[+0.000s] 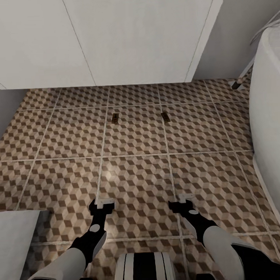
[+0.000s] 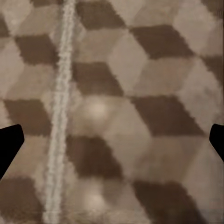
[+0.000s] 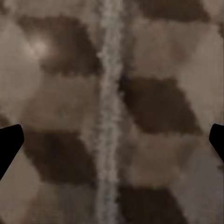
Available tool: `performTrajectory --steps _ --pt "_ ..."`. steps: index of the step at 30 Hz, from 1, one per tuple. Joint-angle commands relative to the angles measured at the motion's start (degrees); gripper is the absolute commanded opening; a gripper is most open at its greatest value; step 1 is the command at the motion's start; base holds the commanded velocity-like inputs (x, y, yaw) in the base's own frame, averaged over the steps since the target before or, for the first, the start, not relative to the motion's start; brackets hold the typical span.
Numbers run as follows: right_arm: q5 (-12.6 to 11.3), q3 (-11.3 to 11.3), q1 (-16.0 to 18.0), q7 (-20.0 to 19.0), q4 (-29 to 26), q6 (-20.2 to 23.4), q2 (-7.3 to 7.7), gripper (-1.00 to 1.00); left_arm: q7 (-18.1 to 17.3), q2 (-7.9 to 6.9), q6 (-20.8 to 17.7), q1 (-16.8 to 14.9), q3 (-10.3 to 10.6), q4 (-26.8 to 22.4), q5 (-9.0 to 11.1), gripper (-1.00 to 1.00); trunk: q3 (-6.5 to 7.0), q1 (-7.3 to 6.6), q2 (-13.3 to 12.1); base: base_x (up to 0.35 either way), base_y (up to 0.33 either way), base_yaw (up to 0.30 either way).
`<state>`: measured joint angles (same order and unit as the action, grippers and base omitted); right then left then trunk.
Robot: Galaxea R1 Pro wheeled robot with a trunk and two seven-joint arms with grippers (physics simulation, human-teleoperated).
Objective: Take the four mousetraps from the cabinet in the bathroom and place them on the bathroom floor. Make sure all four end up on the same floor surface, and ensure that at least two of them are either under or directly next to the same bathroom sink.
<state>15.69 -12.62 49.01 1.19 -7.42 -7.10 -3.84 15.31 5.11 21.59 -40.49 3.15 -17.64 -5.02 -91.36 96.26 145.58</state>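
While the wrist views give close tiled floor between spread fingertips, the head view shows two mousetraps lying before the white vanity, both grippers open and empty.

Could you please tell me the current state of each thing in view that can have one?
Left mousetrap: flat on the floor, near the vanity.
Right mousetrap: flat on the floor, apart from the other.
Left claw: open, empty.
Right claw: open, empty.
Vanity doors: shut.

Two mousetraps on bathroom floor
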Motion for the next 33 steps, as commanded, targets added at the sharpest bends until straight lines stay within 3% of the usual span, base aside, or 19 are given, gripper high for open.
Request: performTrajectory --steps 1,11,33 --pt "0.59 -0.48 0.03 0.12 0.05 -0.19 -0.03 1.0 0.6 -0.02 0.03 -0.03 0.26 0.06 -0.52 1.0 -0.03 -0.05 0.01 -0.346 0.0 0.0" --pt "0.52 -0.49 0.03 0.12 0.05 -0.13 -0.07 1.0 0.56 -0.04 0.03 -0.03 0.2 0.06 -0.43 1.0 -0.03 -0.05 0.01 -0.237 0.0 0.0" --pt "0.56 -0.58 0.03 0.19 0.05 0.14 -0.11 1.0 0.51 -0.02 0.03 -0.03 0.28 0.25 -0.4 1.0 -0.03 -0.05 0.01 -0.018 0.0 0.0"
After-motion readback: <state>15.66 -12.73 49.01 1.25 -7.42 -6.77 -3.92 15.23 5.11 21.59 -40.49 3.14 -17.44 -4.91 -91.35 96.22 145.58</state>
